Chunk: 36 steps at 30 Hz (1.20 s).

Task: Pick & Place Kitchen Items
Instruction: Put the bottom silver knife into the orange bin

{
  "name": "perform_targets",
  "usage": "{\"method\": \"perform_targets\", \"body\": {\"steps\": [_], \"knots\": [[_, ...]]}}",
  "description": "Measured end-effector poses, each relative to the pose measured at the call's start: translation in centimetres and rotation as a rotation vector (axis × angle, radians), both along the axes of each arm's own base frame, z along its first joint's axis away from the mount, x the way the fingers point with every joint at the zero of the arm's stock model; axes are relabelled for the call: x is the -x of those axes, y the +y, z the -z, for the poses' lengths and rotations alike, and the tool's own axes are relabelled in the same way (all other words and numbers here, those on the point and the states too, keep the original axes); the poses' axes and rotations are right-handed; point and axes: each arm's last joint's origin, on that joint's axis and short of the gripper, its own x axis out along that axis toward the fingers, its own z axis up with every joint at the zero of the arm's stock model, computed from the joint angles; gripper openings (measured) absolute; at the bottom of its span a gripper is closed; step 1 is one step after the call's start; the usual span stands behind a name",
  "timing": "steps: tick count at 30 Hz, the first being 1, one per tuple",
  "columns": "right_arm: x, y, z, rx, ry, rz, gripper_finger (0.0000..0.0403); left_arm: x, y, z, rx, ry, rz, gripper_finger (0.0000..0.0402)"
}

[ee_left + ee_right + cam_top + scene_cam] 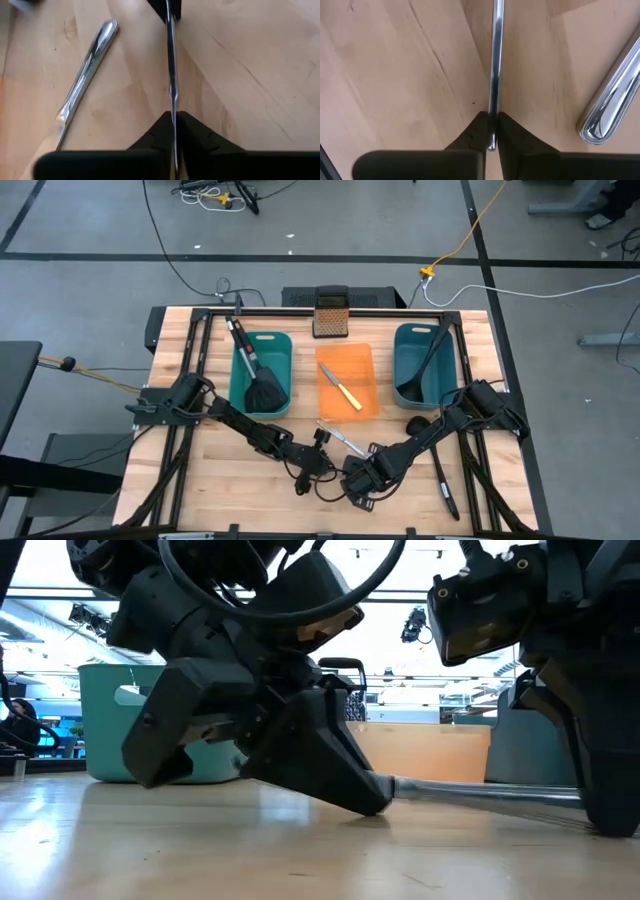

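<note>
Left gripper (173, 142): clamped on one end of a silver table knife (171, 65), low over the table (200, 480).
Right gripper (491, 131): pinching the opposite end.
Second knife (82, 82): lying just beside.
Advice: one gripper should release before lifting.

No readable text, label, brand, number or sign is to be found on any surface shown in the four views.

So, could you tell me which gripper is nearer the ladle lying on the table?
Right. The right gripper is nearer the ladle; the left gripper sits beyond it, farther away.
</note>
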Motion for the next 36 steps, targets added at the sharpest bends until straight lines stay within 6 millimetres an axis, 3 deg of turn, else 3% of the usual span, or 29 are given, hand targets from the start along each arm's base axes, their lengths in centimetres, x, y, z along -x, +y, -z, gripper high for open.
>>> {"method": "perform_targets", "body": {"steps": [4, 11, 16, 21, 26, 32, 36], "knots": [[0.1, 0.0, 0.0, 0.000, 0.013, 0.007, 0.0025, 1.0, 0.0, -1.3, -0.018, 0.070, -0.004, 0.0088], [0.2, 0.0, 0.0, 0.012, 0.014, 0.010, 0.0025, 3.6, -0.1, -6.4, -0.029, 0.131, 0.003, 0.0143], [0.2, 0.0, 0.0, 0.033, 0.005, 0.004, 0.0025, 7.3, -0.4, -10.8, 0.019, 0.114, -0.007, 0.0140], [0.2, 0.0, 0.1, 0.036, -0.001, -0.006, 0.0025, 12.8, -0.6, -13.4, 0.037, -0.032, 0.004, 0.0091], [0.1, 0.1, 0.0, 0.041, -0.017, -0.017, 0.0025, 18.2, 2.0, -13.9, 0.190, -0.197, -0.055, 0.0012], [0.0, 0.1, 0.1, 0.062, -0.050, -0.033, 0.0025, 22.9, 6.5, -12.8, 0.306, -0.439, -0.151, 0.0004], [-0.2, 0.2, 0.1, 0.067, -0.075, -0.040, 0.0025, 25.1, 9.1, -11.8, 0.338, -0.547, -0.256, 0.0003]]}}
